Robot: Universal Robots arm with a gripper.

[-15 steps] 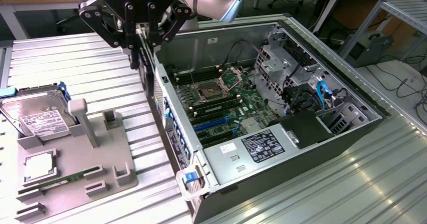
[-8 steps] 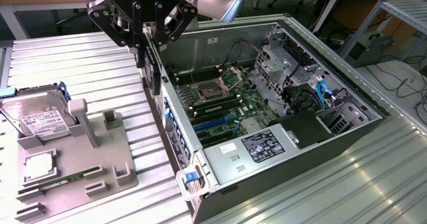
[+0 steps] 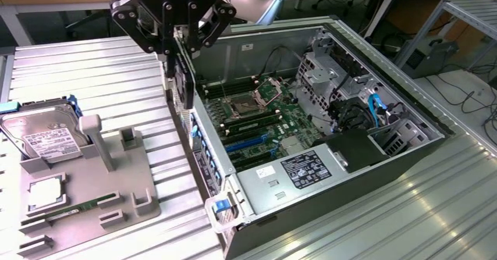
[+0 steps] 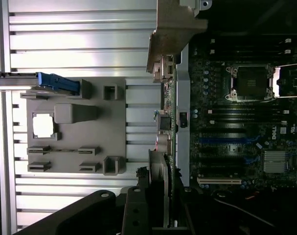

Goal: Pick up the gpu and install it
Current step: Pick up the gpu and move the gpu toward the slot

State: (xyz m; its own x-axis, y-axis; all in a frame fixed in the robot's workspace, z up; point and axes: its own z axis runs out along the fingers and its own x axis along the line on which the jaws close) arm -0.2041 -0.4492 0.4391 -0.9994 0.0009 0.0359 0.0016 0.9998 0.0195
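While the gripper (image 3: 178, 53) is clamped narrowly on the gpu (image 3: 183, 85), the card hangs on edge straight beneath it, above the case (image 3: 256, 50) wall nearest the holder (image 3: 116, 184). The card's lower end seems to sit just clear of that wall, though contact is hard to judge. In the wrist view the gpu (image 4: 166, 122) shows edge-on, running away from the fingers (image 4: 155, 196), with its bracket (image 4: 173, 29) at the far end.

Below the gripper on one side, the open case holds a motherboard (image 3: 291, 120) with an empty-looking socket (image 3: 247, 104), slots, cables and a labelled power supply (image 3: 299, 170). On the other side, the holder carries a hard drive (image 3: 43, 135) standing on edge, a chip (image 3: 46, 191) and a memory stick (image 3: 70, 209).
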